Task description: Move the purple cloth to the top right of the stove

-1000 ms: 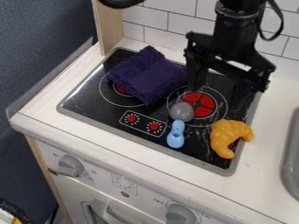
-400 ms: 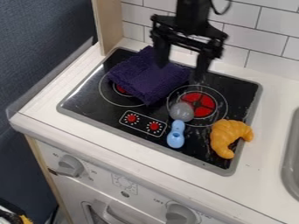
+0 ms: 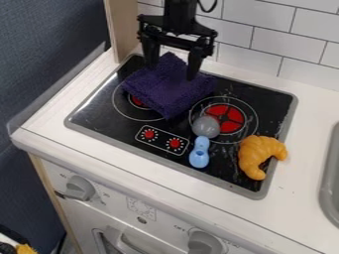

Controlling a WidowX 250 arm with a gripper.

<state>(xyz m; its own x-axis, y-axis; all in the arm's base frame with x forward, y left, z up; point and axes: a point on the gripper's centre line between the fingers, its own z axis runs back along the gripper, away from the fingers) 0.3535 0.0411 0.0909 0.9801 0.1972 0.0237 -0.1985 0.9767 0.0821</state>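
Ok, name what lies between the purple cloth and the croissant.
Camera view: a red burner, the grey head of a blue utensil over its edge.

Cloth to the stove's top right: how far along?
Looks barely begun: the gripper is open over the purple cloth, which lies at the stove's upper left. Nothing appears gripped. Grasp, move and release remain.

Orange croissant near blue-and-grey utensil; white wall tiles; grey sink.
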